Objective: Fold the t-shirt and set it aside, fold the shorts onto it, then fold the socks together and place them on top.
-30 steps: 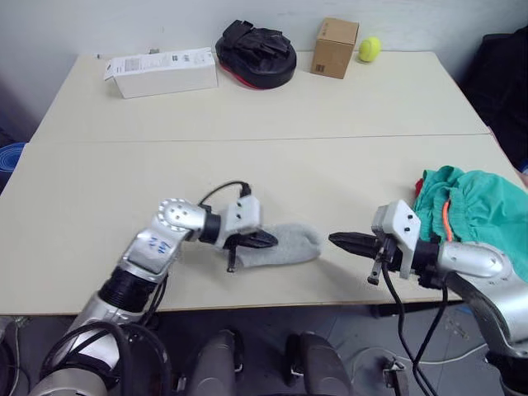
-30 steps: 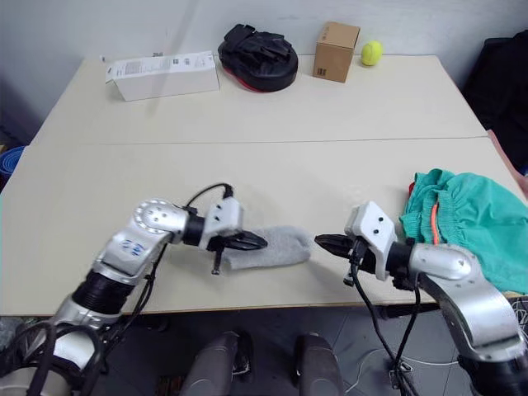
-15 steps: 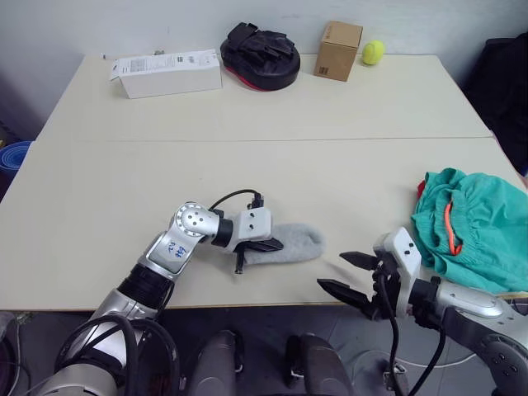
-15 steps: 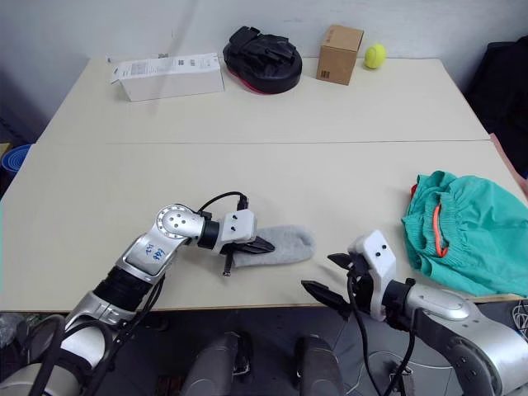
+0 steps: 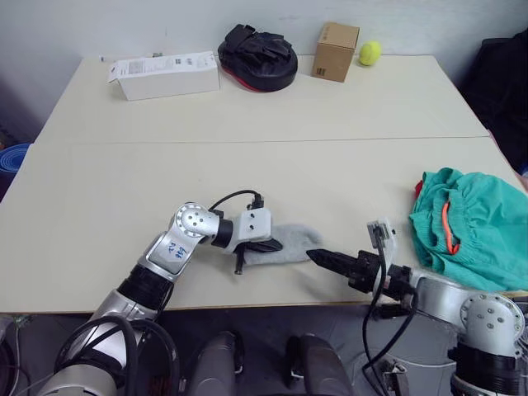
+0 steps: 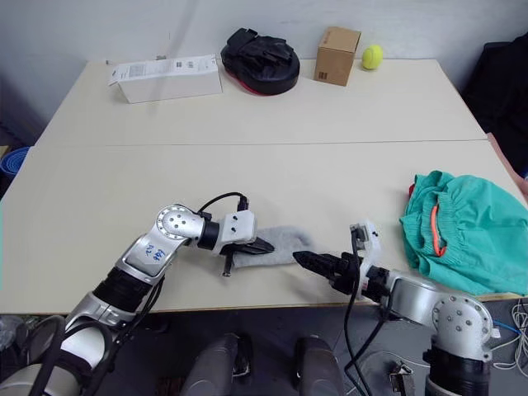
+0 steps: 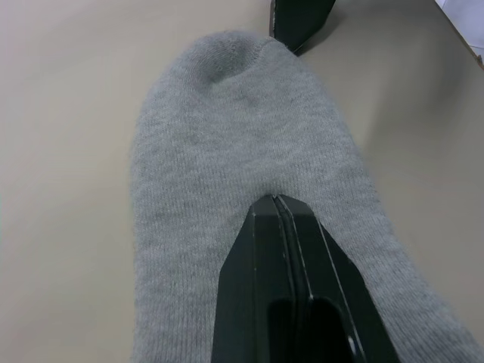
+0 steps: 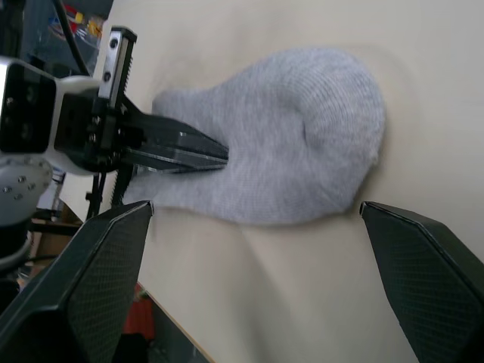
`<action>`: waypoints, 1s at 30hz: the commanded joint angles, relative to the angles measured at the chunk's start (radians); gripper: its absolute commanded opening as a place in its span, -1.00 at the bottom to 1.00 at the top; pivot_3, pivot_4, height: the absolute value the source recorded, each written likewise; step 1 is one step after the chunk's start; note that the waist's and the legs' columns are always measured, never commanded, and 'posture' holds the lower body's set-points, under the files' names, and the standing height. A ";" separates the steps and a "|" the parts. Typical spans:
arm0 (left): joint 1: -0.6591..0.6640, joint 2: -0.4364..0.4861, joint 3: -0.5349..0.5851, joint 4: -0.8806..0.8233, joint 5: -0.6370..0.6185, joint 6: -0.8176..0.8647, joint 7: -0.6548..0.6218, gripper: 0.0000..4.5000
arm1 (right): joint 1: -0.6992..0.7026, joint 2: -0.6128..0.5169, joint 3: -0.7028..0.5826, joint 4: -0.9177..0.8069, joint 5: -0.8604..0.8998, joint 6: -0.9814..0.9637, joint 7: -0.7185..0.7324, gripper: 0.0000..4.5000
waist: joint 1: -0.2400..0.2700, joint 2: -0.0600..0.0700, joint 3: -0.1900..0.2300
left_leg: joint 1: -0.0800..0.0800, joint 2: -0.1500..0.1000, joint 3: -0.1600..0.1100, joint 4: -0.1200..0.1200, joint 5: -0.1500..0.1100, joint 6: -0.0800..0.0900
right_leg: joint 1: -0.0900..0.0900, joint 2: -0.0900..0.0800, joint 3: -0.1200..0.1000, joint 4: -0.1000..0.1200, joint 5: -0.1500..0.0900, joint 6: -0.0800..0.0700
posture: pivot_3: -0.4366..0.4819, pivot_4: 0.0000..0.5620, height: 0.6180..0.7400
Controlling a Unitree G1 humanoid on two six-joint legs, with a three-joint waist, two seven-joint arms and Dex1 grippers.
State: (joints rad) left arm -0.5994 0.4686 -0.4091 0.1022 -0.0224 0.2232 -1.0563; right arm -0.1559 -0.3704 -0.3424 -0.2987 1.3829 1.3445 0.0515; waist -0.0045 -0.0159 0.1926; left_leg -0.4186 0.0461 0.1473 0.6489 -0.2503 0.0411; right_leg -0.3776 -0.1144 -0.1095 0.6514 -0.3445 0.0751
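Grey socks (image 5: 285, 245) flat; teal shorts (image 5: 470, 228) bunched.

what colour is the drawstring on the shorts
Orange, lying against the teal-green shorts; the drawstring shows best in the left eye view.

Left end effector (image 7: 283, 208) closed, pressing grey socks (image 7: 227, 144) on table (image 7: 60, 113).

shorts (image 5: 474, 227) cut off at right edge, covering red cloth (image 5: 418, 188)
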 commanded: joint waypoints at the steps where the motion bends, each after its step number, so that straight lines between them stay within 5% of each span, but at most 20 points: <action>1: 0.023 0.007 -0.010 -0.018 0.031 0.021 0.015 -1.00 | -0.025 0.016 0.050 0.076 0.054 0.024 -0.104 0.99 | 0.000 0.000 -0.001 | 0.000 0.000 0.000 0.000 0.000 0.000 | 0.000 0.000 0.000 0.000 0.000 0.000 | -0.05 -0.47 1.00; 13: 0.035 0.010 0.008 -0.045 0.030 0.051 0.034 -1.00 | -0.142 0.039 0.112 0.213 0.143 -0.035 -0.239 0.99 | -0.012 -0.002 -0.007 | 0.002 0.001 0.000 -0.003 0.000 0.000 | 0.000 0.000 0.000 0.000 0.000 -0.001 | -0.05 -0.47 1.00; 17: 0.037 0.011 0.013 -0.047 0.029 0.055 0.040 -1.00 | -0.148 0.034 0.134 0.204 0.132 -0.058 -0.228 0.59 | -0.016 -0.002 -0.007 | 0.001 0.001 0.000 -0.003 0.000 -0.001 | 0.000 0.000 0.000 -0.001 0.000 -0.001 | -0.05 -0.47 1.00; 27: 0.023 -0.004 0.040 -0.054 0.006 0.074 0.053 -1.00 | -0.140 -0.015 0.142 0.159 0.057 -0.100 -0.143 -0.95 | -0.021 -0.002 -0.006 | -0.002 0.000 0.000 -0.005 0.000 -0.001 | -0.001 0.000 -0.001 -0.006 0.000 0.000 | -0.05 -0.47 1.00; 30: 0.023 -0.003 0.055 -0.070 -0.009 0.086 0.056 -1.00 | -0.141 -0.037 0.139 0.150 0.043 -0.103 -0.110 -0.98 | -0.020 -0.002 -0.006 | -0.002 0.000 0.000 -0.005 0.000 0.000 | -0.001 0.000 -0.001 -0.007 0.000 0.000 | -0.05 -0.47 1.00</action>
State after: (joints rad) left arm -0.5751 0.4646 -0.3824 0.0527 -0.0266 0.2976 -1.0165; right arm -0.3053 -0.3835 -0.1936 -0.1281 1.4424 1.2494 -0.0737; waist -0.0241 -0.0179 0.1862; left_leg -0.4211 0.0463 0.1477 0.6442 -0.2508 0.0411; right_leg -0.3789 -0.1142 -0.1100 0.6445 -0.3444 0.0754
